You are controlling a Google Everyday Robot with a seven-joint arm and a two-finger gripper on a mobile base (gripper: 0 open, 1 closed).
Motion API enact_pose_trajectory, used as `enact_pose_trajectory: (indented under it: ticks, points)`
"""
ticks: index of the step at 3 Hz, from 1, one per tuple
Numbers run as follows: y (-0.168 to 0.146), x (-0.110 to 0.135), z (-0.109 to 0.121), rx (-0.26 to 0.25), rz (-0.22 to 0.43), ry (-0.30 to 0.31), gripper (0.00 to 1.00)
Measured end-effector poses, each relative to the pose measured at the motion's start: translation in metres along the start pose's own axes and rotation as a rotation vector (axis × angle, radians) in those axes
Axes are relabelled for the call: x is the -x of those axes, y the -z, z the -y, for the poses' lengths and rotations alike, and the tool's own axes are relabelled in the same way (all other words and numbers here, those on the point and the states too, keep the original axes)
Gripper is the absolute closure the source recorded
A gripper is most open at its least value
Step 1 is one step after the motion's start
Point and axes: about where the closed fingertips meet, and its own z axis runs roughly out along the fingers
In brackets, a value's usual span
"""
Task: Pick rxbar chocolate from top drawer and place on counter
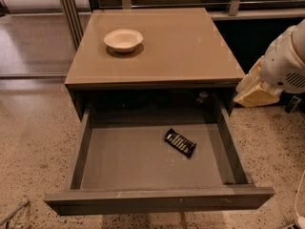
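Approach step: white bowl (123, 39) at ten o'clock on counter (181, 46), rxbar chocolate (180, 142) flat in open top drawer (124, 156) toward five o'clock, gripper (255, 90) at three o'clock, well apart, open or closed impossible to tell; next, reaching down over bar.

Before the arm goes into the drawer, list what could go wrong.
1. The rxbar chocolate lies flat and diagonal on the top drawer bottom; a misaligned grasp may only slide it.
2. It sits right of centre, toward the counter front edge. The gripper, outside beside the cabinet's right side, could clip that edge or the drawer's right wall on entry.
3. The white bowl stands on the counter's rear left; place the bar away from it.
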Motion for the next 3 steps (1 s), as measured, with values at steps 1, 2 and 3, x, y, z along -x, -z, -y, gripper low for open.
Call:
enact_pose_trajectory:
  ticks: [1, 2, 3]
  points:
    - [-0.049, 0.013, 0.003, -0.015, 0.068, -0.038, 0.88]
    - [-0.106, 0.021, 0.005, -0.011, 0.103, -0.083, 1.00]
    - [-0.106, 0.021, 0.005, -0.011, 0.103, -0.083, 1.00]
